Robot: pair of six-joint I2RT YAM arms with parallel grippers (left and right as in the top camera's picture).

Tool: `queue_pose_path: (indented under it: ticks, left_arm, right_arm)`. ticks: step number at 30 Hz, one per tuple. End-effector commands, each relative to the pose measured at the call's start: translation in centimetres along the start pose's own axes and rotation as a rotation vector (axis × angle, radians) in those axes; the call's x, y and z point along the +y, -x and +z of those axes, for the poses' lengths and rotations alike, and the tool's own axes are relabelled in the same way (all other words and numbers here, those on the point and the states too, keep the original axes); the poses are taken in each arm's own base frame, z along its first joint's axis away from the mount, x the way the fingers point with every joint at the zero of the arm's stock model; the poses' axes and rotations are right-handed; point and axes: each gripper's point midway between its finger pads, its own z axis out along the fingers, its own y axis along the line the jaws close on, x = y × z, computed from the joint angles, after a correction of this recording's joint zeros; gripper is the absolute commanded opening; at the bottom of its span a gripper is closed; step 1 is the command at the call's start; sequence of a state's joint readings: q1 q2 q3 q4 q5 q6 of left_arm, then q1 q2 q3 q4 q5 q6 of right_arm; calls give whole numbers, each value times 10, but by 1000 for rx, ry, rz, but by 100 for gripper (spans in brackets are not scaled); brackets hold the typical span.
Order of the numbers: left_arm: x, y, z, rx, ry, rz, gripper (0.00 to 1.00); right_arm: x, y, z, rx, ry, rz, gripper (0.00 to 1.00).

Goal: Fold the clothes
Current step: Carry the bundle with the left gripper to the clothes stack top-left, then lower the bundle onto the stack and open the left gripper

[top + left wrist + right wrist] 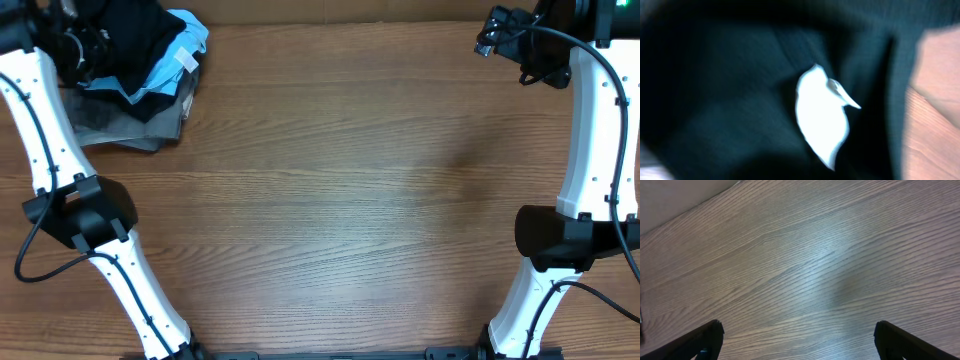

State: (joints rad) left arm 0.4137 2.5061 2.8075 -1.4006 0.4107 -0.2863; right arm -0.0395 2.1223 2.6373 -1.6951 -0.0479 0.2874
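The black shirt (130,35) lies bunched on a pile at the table's far left corner. In the left wrist view, which is blurred, its black fabric (730,90) fills the frame, with a white tag (820,117) in the middle. My left gripper (78,48) is down at the pile, against the black shirt; its fingers are hidden by dark fabric, so I cannot tell if it holds anything. My right gripper (490,35) hovers at the far right corner, open and empty, over bare wood (797,335).
A light blue garment (188,45) and a grey folded garment (135,125) lie under and beside the black shirt. The wooden table (350,200) stretches between the arms. The table's far edge shows in the right wrist view (670,210).
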Motion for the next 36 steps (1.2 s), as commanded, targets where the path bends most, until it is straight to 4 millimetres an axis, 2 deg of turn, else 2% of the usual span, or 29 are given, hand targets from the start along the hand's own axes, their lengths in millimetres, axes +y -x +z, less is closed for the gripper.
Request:
queue_pose_path:
  ticks: [1,3,6,8,15,18,20,24,27,30,33,36]
  left_arm:
    - [8,11,-18,-50,19,121,61]
    - [4,13,-23,-56,-5,168,68]
    - [-2,15,-34,-78,-7,224,71]
    - [-9,17,-49,-106,-10,268,71]
    - [-70,12,-133,-266,-48,502,72]
    - [-91,12,-158,-340,-26,570,71]
    - [-99,18,-163,-387,3,614,71]
    - [-117,44,-144,-485,79,709,73]
    - [-114,71,-104,-538,175,716,75]
    - [-111,88,-64,-557,186,741,76]
    - [-100,92,-21,-527,188,739,78]
    - [-75,77,25,-408,208,714,79]
  right_arm:
    - [1,2,-4,-15,8,-7,100]
    - [2,4,-2,-19,10,-8,100]
    - [2,6,0,-23,11,-8,100]
    - [2,6,1,-23,11,-8,100]
    - [2,6,10,-10,9,-6,100]
    - [4,6,12,-1,17,-6,100]
    - [5,5,12,2,26,-6,100]
    - [6,3,12,11,35,-6,100]
    - [5,-1,12,26,29,-4,100]
    - [4,-4,12,39,23,-3,100]
    - [3,-5,12,42,22,-3,100]
    - [3,-5,12,44,21,-3,100]
